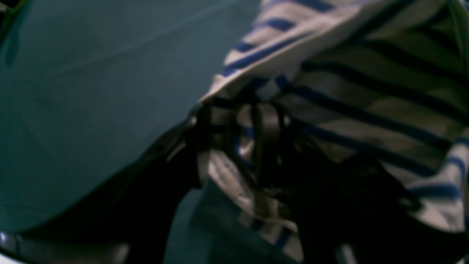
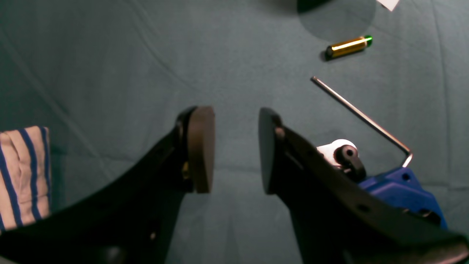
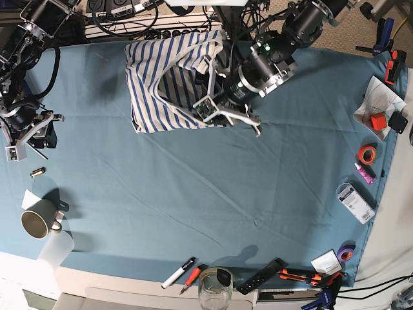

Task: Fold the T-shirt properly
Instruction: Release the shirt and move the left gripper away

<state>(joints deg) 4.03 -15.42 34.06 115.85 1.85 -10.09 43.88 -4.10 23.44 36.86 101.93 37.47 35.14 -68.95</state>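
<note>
Left gripper (image 3: 222, 106) is above the T-shirt (image 3: 161, 84) at top centre of the base view, while the right gripper (image 2: 234, 150), open and empty, waits far left.

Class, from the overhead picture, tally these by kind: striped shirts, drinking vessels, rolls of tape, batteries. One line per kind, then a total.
Striped shirts: 1 (T-shirt)
Drinking vessels: 2 (mug, glass)
Rolls of tape: 2 (orange roll, purple roll)
Batteries: 1 (battery)
Total: 6
</note>
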